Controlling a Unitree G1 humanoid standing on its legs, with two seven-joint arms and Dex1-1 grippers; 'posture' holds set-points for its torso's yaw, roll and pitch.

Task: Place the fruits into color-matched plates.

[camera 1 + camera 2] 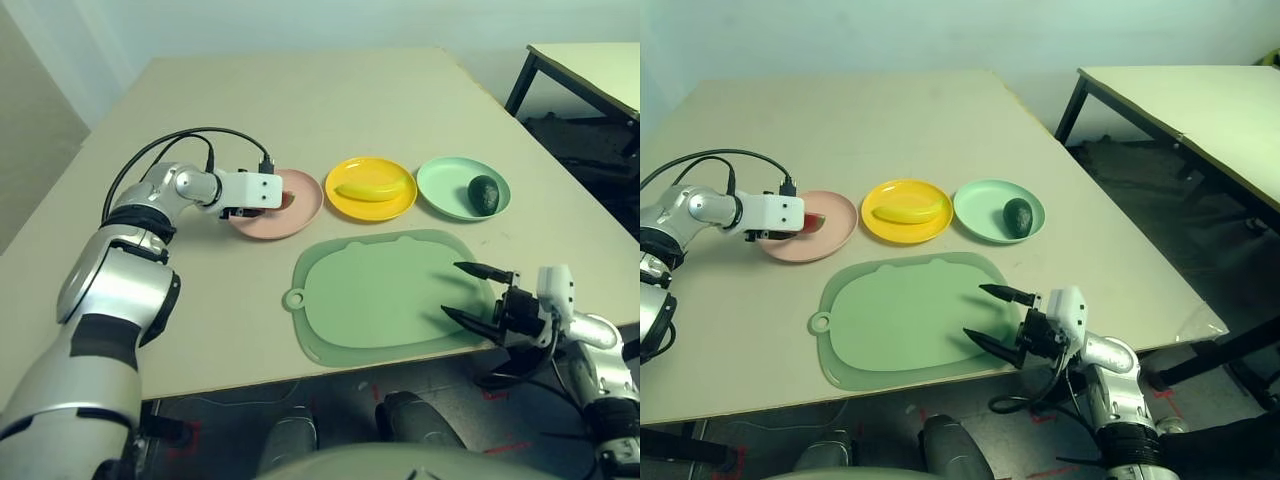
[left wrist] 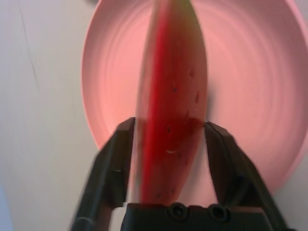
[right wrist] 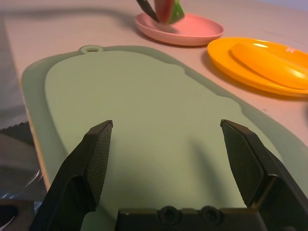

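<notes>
Left arm reaches forward, fingers (image 2: 115, 163) gripping watermelon wedge (image 2: 173, 96) over pink plate (image 2: 250, 86); right fingers (image 3: 96, 159) spread

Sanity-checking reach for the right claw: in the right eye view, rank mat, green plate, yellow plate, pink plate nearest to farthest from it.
1. Mat: directly under the right claw.
2. Green plate: ahead of it, holding the avocado.
3. Yellow plate: middle of the row.
4. Pink plate: far left, by the left claw.

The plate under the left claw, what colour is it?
Pale pink plate, clearest in the left wrist view.
</notes>
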